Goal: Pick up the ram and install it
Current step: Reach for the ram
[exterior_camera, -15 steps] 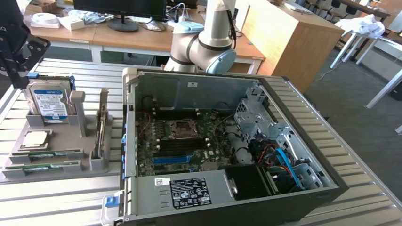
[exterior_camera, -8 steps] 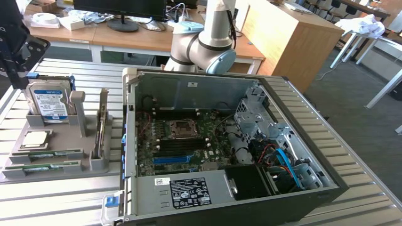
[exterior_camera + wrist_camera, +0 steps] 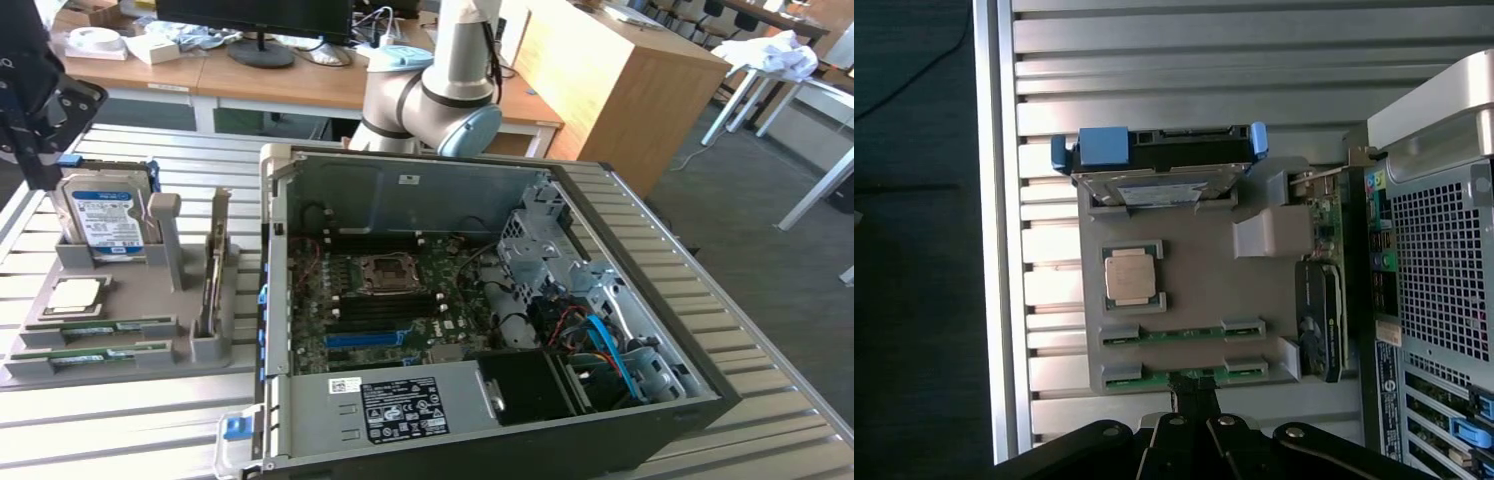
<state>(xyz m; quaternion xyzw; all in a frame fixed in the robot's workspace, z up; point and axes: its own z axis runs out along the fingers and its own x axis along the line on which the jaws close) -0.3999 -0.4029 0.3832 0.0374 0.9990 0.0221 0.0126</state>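
Note:
Two green ram sticks (image 3: 100, 325) lie side by side in slots at the near end of a grey holder tray (image 3: 134, 290), to the exterior view's left of the open computer case (image 3: 641, 300). In the wrist view both ram sticks (image 3: 1182, 333) show from above on the tray (image 3: 1204, 280). My gripper (image 3: 34, 165) hangs well above the tray's near part, roughly over the ram sticks. Seen from the wrist, the gripper (image 3: 1189, 395) has its dark fingers together with nothing between them, over the outer stick.
The tray also carries a silver processor chip (image 3: 1131, 275), the hard drive (image 3: 1159, 180) with blue clips, and an upright graphics card (image 3: 1324, 300). Inside the case, the motherboard (image 3: 400, 300) has a blue slot (image 3: 367, 338). Slatted metal table (image 3: 120, 430) underneath; desks behind.

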